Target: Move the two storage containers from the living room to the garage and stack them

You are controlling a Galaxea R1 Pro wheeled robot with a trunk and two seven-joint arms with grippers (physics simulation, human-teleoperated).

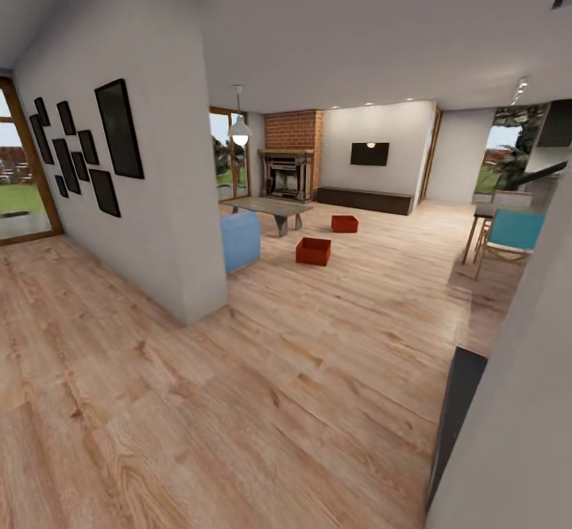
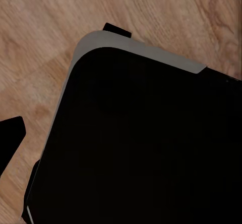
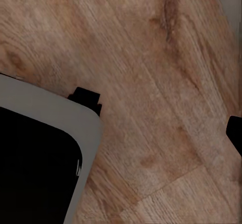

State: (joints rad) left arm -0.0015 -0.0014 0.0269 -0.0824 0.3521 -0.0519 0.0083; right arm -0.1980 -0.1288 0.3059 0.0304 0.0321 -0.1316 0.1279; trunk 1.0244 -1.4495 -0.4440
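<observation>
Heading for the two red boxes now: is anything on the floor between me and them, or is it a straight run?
Nothing visible blocks the way. Open wood floor runs up to the nearer storage container, with the farther storage container behind it. The white partition wall and blue sofa flank the path's left; a chair stands right.

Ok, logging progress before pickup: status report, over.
Pincers not closed on anything. Both storage containers on living room wood floor, far ahead. Wall corner and blue sofa flank the route's left.
</observation>
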